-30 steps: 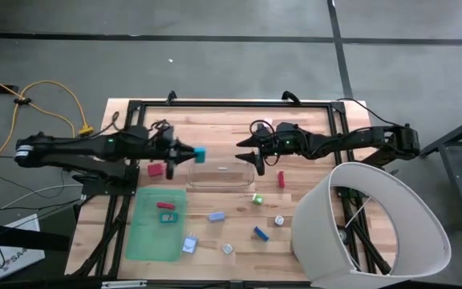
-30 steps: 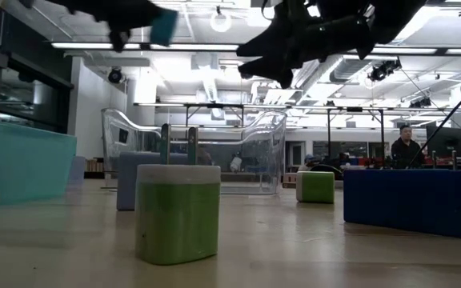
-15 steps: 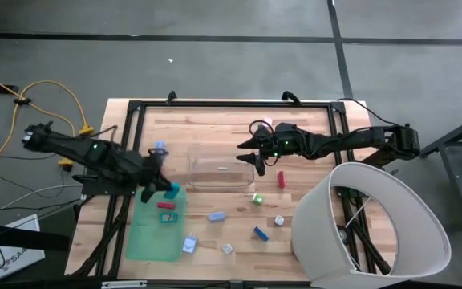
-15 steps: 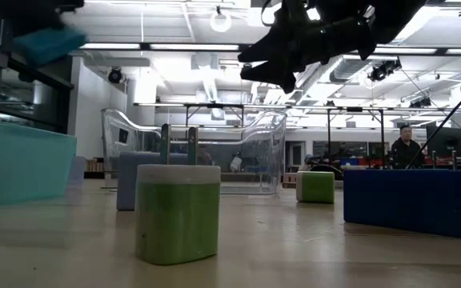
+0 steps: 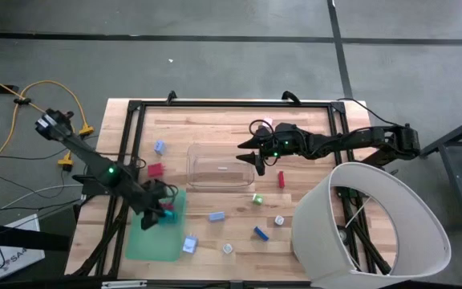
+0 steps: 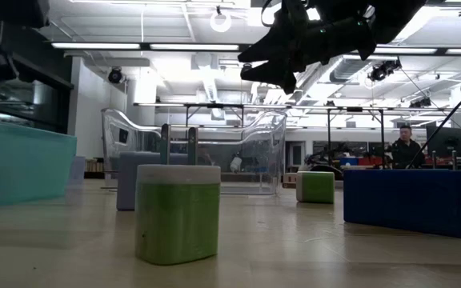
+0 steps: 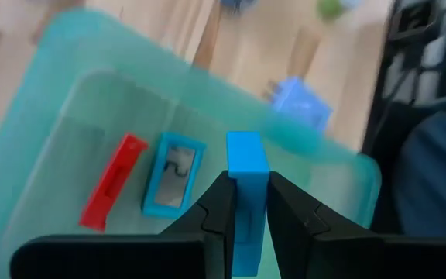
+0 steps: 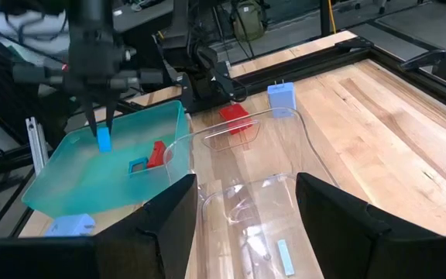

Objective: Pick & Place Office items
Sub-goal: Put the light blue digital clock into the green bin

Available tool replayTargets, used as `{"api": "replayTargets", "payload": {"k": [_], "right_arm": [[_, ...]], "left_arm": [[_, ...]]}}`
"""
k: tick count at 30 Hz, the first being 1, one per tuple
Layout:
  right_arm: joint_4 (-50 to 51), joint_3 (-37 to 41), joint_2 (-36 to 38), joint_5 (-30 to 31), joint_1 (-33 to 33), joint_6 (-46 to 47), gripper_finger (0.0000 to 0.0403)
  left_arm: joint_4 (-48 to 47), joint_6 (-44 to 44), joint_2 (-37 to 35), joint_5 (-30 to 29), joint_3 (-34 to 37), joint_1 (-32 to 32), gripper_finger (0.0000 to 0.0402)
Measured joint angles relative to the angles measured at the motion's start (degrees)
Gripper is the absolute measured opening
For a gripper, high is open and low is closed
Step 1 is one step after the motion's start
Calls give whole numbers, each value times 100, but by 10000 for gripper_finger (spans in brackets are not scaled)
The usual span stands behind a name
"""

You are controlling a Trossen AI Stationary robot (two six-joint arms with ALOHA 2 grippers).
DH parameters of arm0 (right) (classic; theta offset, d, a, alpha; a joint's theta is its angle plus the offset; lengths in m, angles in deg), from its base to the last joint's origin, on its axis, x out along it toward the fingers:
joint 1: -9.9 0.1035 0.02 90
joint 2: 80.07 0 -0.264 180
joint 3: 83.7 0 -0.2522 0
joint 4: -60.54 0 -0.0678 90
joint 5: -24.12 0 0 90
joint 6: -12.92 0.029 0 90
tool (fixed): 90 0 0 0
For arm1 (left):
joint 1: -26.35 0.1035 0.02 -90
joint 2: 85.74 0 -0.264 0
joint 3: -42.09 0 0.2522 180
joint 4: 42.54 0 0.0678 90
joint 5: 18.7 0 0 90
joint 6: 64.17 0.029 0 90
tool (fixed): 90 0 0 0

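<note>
Blue rectangular block (image 7: 246, 167) sits pinched in the left gripper (image 7: 246, 203) over the green bin (image 7: 68, 116) at seven o'clock, while the spread right gripper (image 8: 246, 203) hovers above the clear plastic bin (image 8: 246, 182).

Green bin lies left of the clear rectangular plastic bin (image 5: 219, 166); small office items (image 5: 260, 233) lie scattered right of the green bin (two rest in it).
</note>
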Motion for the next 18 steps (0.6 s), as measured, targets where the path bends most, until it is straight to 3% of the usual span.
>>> {"api": "replayTargets", "payload": {"k": [18], "right_arm": [[-28,0,2,457,2,151,208]], "left_arm": [[869,59,1779,592,0,-633,52]]}}
